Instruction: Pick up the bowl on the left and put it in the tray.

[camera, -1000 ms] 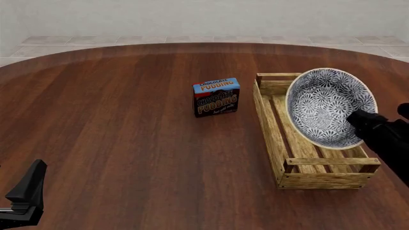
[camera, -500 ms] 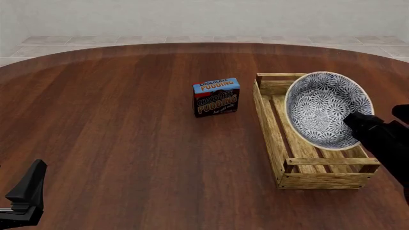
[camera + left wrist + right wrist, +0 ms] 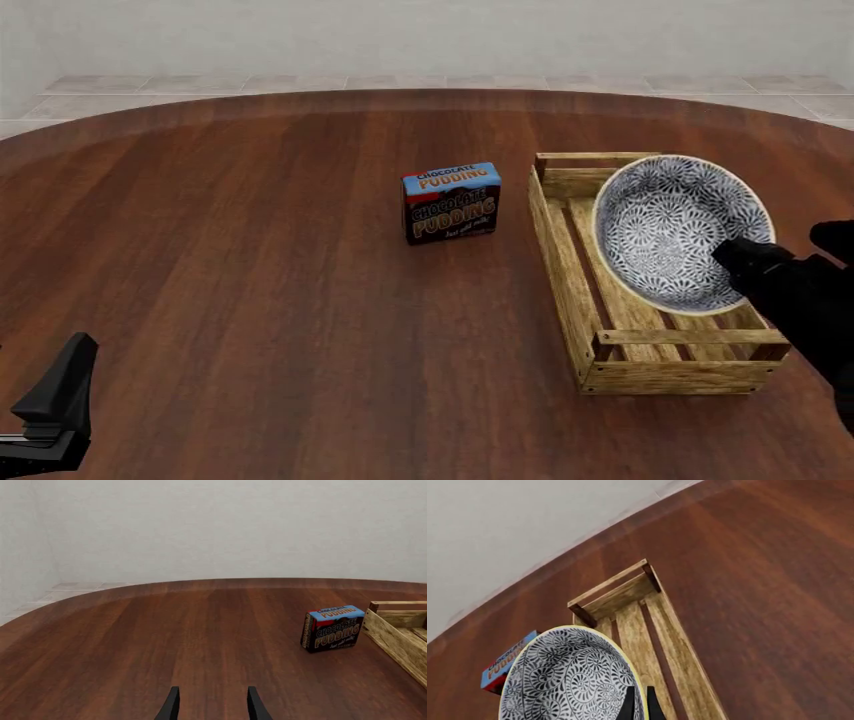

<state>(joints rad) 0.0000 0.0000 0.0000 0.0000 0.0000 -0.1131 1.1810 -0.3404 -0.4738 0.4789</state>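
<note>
Blue-grey patterned bowl [image 3: 682, 232] sits tilted over the tray [image 3: 583, 290], its rim clamped by the right tool [image 3: 738, 255]; its underside is hidden. Right arm cut off at frame edge. Left tool [image 3: 212, 705], fingers apart, hovers empty above the tabletop [image 3: 240, 300], well apart from the pudding box [image 3: 451, 202].

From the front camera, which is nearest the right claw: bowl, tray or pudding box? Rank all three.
1. Bowl: held in the right gripper itself.
2. Tray: directly beneath it.
3. Pudding box: farther left, on the table.
</note>
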